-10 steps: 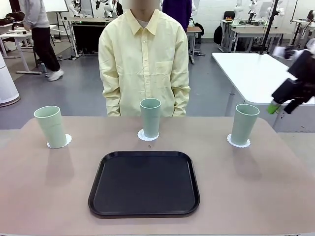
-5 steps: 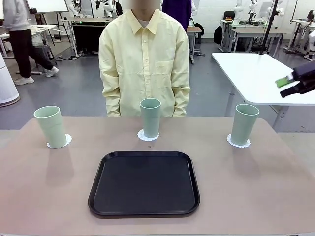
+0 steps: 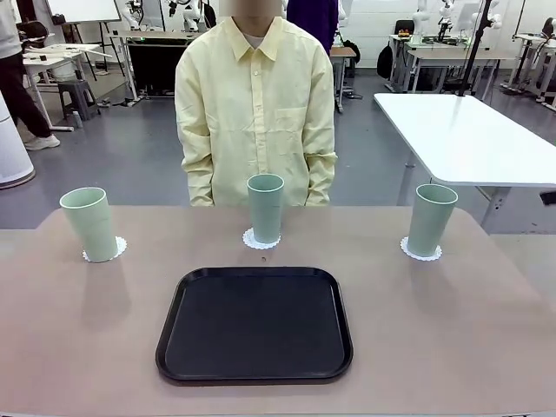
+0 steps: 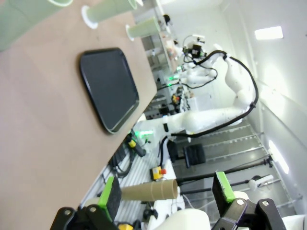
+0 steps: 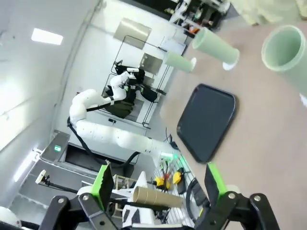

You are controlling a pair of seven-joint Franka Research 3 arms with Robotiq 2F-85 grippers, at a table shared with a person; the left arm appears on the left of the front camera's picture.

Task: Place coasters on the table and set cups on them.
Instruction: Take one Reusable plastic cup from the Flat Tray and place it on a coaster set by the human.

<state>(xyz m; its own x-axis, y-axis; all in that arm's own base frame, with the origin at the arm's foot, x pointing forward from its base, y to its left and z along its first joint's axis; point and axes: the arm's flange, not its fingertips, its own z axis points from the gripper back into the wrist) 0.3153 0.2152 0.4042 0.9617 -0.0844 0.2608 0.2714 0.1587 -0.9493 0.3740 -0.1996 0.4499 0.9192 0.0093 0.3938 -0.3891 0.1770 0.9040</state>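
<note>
Three pale-green cups stand upright across the far half of the table, each on a white lacy coaster: the left cup on a coaster, the middle cup on a coaster, the right cup on a coaster. My left gripper is open and holds nothing; it hangs off the table's near side, far from the cups. My right gripper is also open with nothing between its fingers, off the table and away from the nearest cup.
A black tray lies bare at the middle front of the table. A person in a yellow shirt stands at the far edge behind the middle cup, arms hanging down. A white table stands at the back right.
My right gripper, seen near the right edge above the white table, rose and left the front view to the right. The cups, coasters and tray have not moved.
</note>
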